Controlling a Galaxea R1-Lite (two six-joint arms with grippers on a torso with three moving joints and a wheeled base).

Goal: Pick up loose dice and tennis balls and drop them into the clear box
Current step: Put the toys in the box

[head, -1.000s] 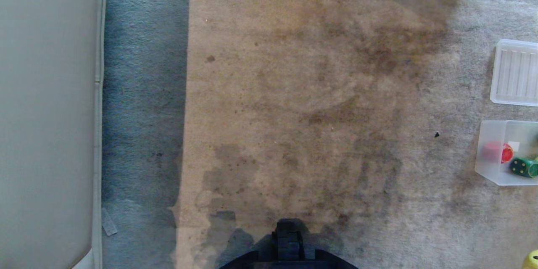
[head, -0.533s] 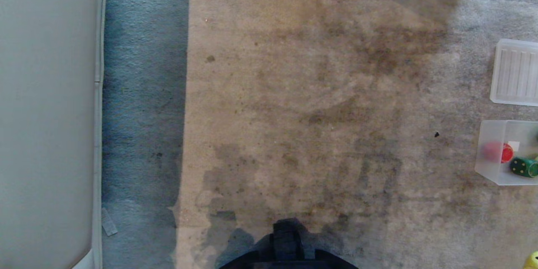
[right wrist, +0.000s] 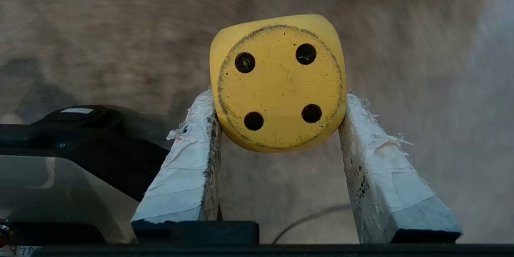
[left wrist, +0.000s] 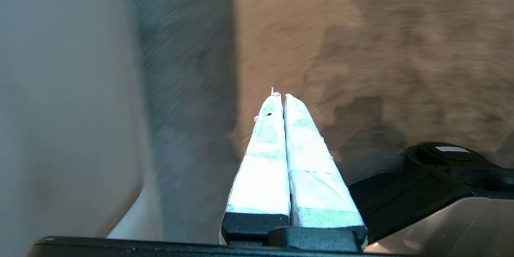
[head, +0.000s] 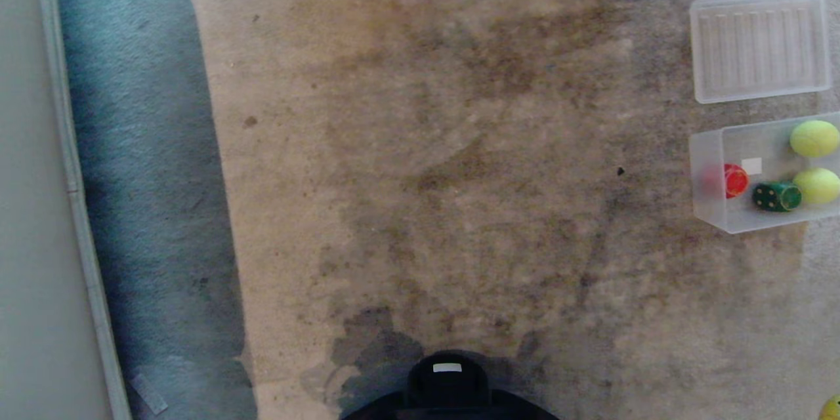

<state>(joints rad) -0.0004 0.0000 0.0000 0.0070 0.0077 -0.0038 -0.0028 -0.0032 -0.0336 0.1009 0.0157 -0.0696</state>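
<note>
- Only the right wrist view shows the right claw [right wrist: 279, 100]: its two taped fingers [right wrist: 192, 156] press the opposite sides of the yellow die [right wrist: 279, 84], gripping it above the carpet, the four-pip face turned to the camera.
- In the head view that die is no more than a yellow sliver at the bottom right corner [head: 832, 409].
- Only the left wrist view shows the left claw [left wrist: 280, 98]: its fingers are pressed together with nothing between them, over the carpet near the robot's dark base [left wrist: 441, 160].
- The head view shows the clear box [head: 712, 177], on the carpet [head: 420, 177] at the right edge. It holds the red die [head: 735, 180], the dark green die [head: 776, 197] and two tennis balls [head: 814, 138].
- The ribbed lid [head: 759, 46] lies flat on the carpet just beyond the box, apart from it.
- A pale wall with its skirting [head: 72, 197] runs down the left side.
</note>
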